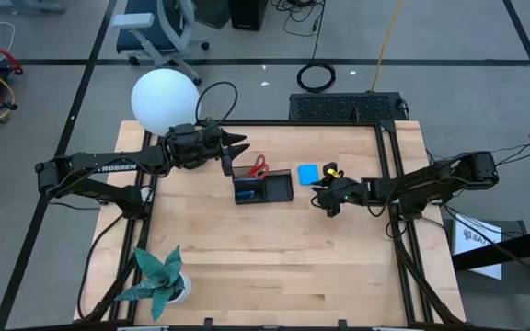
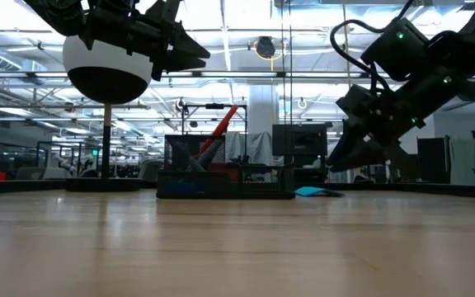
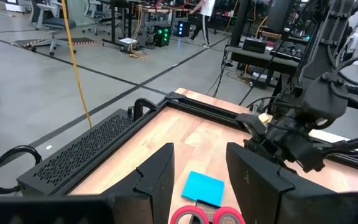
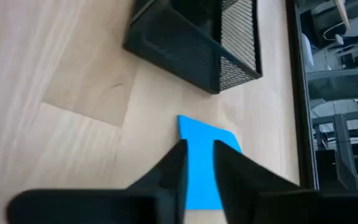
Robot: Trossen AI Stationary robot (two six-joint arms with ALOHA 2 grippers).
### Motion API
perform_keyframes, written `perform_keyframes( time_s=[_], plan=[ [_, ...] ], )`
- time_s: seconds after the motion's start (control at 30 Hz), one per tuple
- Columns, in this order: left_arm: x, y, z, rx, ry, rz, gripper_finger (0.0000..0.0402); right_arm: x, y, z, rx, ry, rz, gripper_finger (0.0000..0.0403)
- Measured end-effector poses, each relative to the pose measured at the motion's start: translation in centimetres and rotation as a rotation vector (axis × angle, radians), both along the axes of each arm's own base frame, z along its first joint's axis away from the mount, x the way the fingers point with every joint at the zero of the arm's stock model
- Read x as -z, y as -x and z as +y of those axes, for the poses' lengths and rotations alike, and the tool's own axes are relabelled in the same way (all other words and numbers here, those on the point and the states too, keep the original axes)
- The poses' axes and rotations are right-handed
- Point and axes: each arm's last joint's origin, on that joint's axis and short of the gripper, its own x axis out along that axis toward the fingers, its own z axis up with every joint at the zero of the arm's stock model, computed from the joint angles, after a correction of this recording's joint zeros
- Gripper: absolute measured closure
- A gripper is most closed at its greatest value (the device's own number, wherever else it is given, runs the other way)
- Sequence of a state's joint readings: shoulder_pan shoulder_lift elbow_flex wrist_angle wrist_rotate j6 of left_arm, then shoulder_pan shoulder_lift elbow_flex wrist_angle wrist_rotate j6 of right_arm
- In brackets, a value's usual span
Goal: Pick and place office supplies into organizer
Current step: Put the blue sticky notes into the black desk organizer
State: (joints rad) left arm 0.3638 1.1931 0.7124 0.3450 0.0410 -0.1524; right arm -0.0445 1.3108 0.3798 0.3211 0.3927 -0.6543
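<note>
Blue and square, the pad lies flat on the worktop just beside the organizer's right end, toward the far edge. I see the organizer, a black mesh tray, near the middle of the far half of the worktop, with the red-handled scissors standing tilted in its taller section. My right gripper sits near the pad on its right, apart from it; in the right wrist view its fingers are spread only a little, with the pad showing through the narrow gap between them, and they pinch nothing. My left gripper hangs above the worktop just beyond the organizer's left end; in the left wrist view its fingers stand spread apart and empty, with the scissor handles and the pad beyond them. A white globe lamp stands at the far left corner, and a green paper plant near the near left corner.
</note>
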Motion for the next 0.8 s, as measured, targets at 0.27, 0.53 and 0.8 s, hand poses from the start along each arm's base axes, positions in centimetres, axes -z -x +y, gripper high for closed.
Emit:
perform_keyframes(
  time_s=[0.27,0.53,0.8],
  plan=[
    [0.0,0.0,0.0,-0.01,-0.001,0.0,0.025,0.1,-0.1,-0.1,-0.002,0.007,0.002,0.0199],
    [0.0,0.0,0.0,-0.016,0.001,0.0,0.025,1.4,-0.7,-0.4,0.017,0.037,0.029,0.0172],
    [0.0,0.0,-0.1,-0.013,0.011,-0.004,0.025,4.2,-2.1,-3.1,0.145,0.24,0.093,0.0214]
  ],
)
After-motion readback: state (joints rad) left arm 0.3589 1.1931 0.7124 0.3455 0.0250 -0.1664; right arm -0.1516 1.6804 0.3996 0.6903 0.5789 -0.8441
